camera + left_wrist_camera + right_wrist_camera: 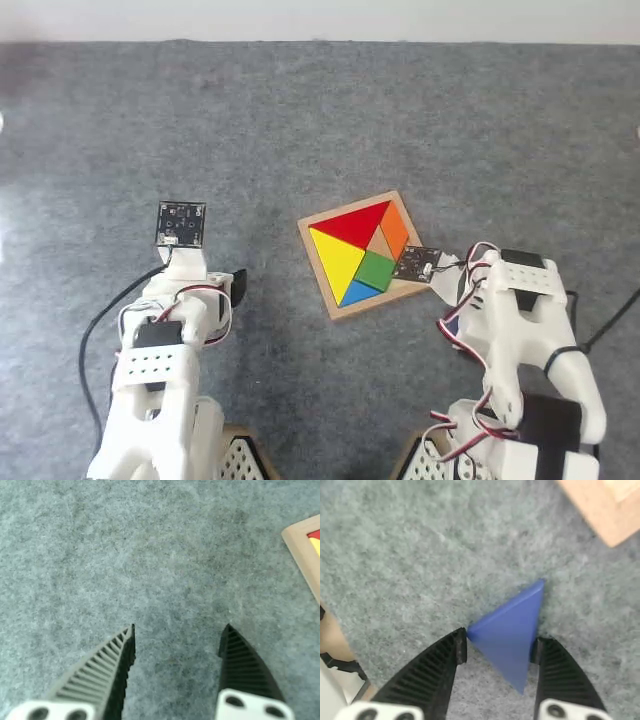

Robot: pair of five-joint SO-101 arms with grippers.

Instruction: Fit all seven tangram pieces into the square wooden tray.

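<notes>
Right gripper (pixel 499 642): closed to the width of the small blue wooden triangle (pixel 512 630). One finger tip meets a corner of the piece and the other presses a straight edge.
Blue triangle: on or just over the grey felt mat (pixel 200 120), near one outer corner of the square wooden tray (pixel 318 278). I cannot tell whether it is lifted.
Left gripper (pixel 180 627): jaws spread wide with nothing between them, low over bare mat and well apart from the tray.
Tray contents: five pieces are seated, namely the large red triangle (pixel 355 225), large yellow triangle (pixel 335 260), green square (pixel 377 268), second blue triangle (pixel 358 292) and orange parallelogram (pixel 396 232).
Step in hand: probably carrying the piece to one of the two remaining gaps, the small bare triangle in the middle or the tray corner hidden under the right arm.
Doing it well: a corner-and-edge grip can let the piece swivel, so lift gently and check that it stays level. Turn the wrist until its edges line up with the gap. Lower it flat, not point first, and release only once it is seated.
Risk: catching the rim could shift the tray and unseat the five pieces.
</notes>
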